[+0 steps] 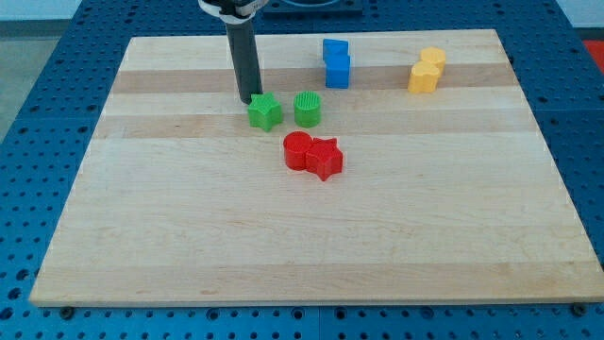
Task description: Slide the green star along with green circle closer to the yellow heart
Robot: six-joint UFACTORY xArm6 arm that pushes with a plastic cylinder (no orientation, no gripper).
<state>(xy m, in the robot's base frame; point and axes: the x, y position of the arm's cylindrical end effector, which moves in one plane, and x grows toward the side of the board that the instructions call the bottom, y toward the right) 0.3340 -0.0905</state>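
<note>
A green star point(265, 111) lies on the wooden board, left of centre near the view's top. A green circle point(308, 109) stands just to its right, a small gap between them. Two yellow blocks sit touching at the view's upper right; the upper one point(433, 59) and the lower one point(423, 77) look like a heart and another rounded shape, but I cannot tell which is which. My tip point(251, 100) is just at the star's upper left edge, touching or nearly touching it.
Two blue blocks point(336, 63) stand together at the view's top centre. A red circle point(298, 151) and a red star point(326, 158) sit touching below the green circle. The board point(142, 246) lies on a blue perforated table.
</note>
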